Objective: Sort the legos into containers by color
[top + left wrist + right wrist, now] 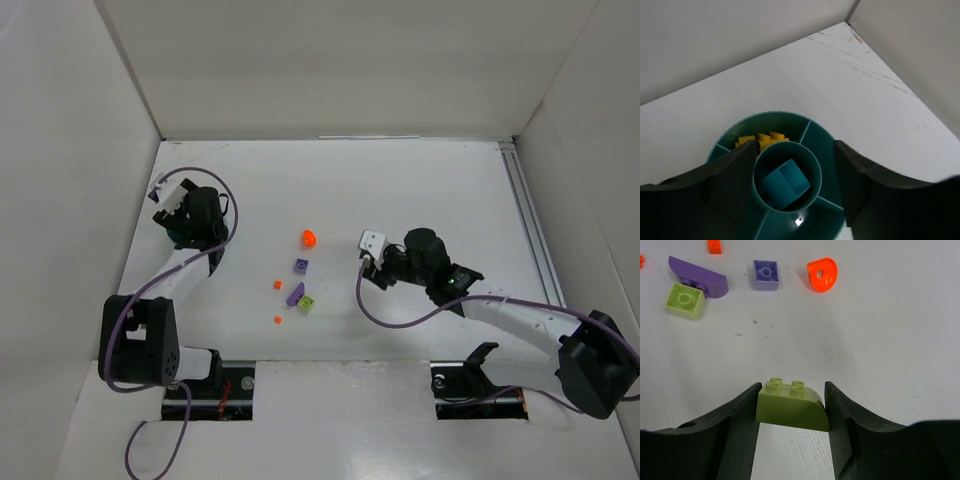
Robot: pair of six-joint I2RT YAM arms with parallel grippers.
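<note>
Nearest worktop's near edge, mid-width, six legos (295,292) lie unsorted: orange bits (278,320), lime square (308,303), purple pcs (301,265). Just right, right gripper (792,386) clamps a lime curved brick (790,409). Farther, toward left edge, left gripper (794,147) straddles teal tub (822,142); grip unclear. Tub holds yellow bricks (765,140), cyan brick (785,182).

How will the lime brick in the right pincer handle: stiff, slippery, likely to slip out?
The lime brick looks like hard moulded plastic, so probably stiff and light. The right pincer clamps its two ends, which likely holds. One end curves downward and looks glossy, so it might slide there.
</note>
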